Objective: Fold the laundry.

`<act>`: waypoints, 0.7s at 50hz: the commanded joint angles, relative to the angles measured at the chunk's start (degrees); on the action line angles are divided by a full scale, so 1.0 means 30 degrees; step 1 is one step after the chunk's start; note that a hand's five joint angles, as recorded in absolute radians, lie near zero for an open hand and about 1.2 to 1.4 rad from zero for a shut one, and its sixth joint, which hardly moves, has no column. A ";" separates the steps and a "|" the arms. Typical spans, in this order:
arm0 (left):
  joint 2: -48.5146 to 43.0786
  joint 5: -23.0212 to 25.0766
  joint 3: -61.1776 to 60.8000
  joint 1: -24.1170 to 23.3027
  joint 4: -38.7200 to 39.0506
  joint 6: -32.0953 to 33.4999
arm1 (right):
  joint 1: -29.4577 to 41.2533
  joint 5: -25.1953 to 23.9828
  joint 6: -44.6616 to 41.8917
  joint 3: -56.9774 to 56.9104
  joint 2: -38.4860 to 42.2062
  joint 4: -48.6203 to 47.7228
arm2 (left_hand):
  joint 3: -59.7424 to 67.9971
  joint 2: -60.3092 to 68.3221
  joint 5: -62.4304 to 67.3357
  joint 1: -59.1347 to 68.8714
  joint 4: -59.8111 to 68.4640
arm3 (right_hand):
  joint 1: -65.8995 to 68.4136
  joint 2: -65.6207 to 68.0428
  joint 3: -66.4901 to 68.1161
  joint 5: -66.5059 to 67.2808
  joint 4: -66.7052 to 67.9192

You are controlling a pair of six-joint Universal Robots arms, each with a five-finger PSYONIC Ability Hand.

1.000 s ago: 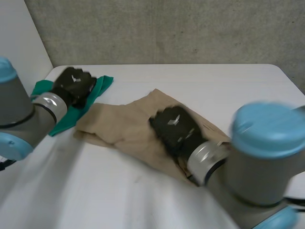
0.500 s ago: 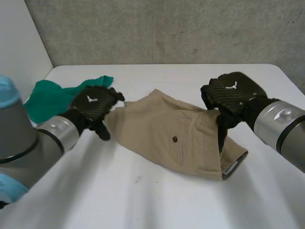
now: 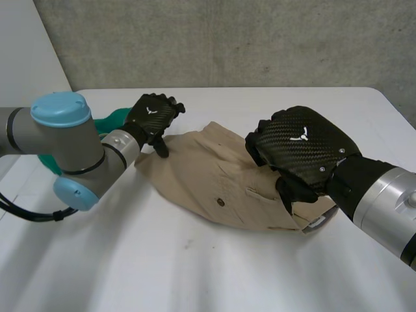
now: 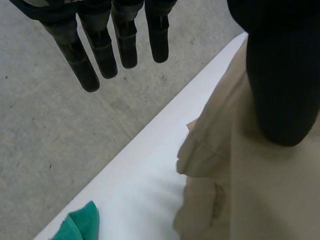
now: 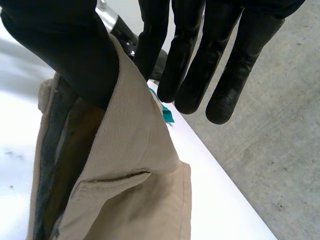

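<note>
On the flat white table (image 3: 214, 273), crumpled tan fabric shorts (image 3: 208, 169) lie mid-table, the right hand (image 3: 299, 146) pinching their right waistband end between thumb and straight fingers, the left hand (image 3: 154, 116) spread open over their far-left edge, beside a rumpled green cloth (image 3: 109, 120).

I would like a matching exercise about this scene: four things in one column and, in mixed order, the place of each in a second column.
Things
1. left hand
2. right hand
3. green cloth
4. tan shorts

Places
A. spread across the middle of the table
B. at the shorts' waistband end
C. at the table's far left side
D. at the shorts' edge nearest the green cloth

Pairs: 1-D, 2-B, 3-C, 4-A
</note>
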 commanded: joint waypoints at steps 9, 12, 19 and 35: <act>-0.1018 0.1263 0.2532 0.1402 -0.0258 0.0397 | 0.0113 0.0066 -0.0013 0.0535 0.0113 -0.0054 | 0.2912 0.2886 0.2696 0.3025 0.2860 | 0.8348 0.4384 0.4274 0.4386 0.4010; -0.0843 0.1321 0.2561 0.1636 -0.0287 0.0397 | 0.0143 0.0066 -0.0013 0.0535 0.0143 -0.0113 | 0.2912 0.2886 0.2696 0.3025 0.2860 | 0.8348 0.4384 0.4274 0.4386 0.4010; -0.0315 0.1438 0.2620 0.2018 -0.0433 0.0368 | 0.0172 0.0066 -0.0013 0.0535 0.0260 -0.0347 | 0.2968 0.2942 0.2752 0.3081 0.2916 | 0.8348 0.4384 0.4274 0.4386 0.4010; -0.1661 0.2845 0.2444 0.1637 -0.0580 0.0339 | 0.0553 0.0125 -0.0013 0.0535 0.0377 -0.0611 | 0.3024 0.2998 0.2808 0.3137 0.2972 | 0.8348 0.4384 0.4274 0.4386 0.4010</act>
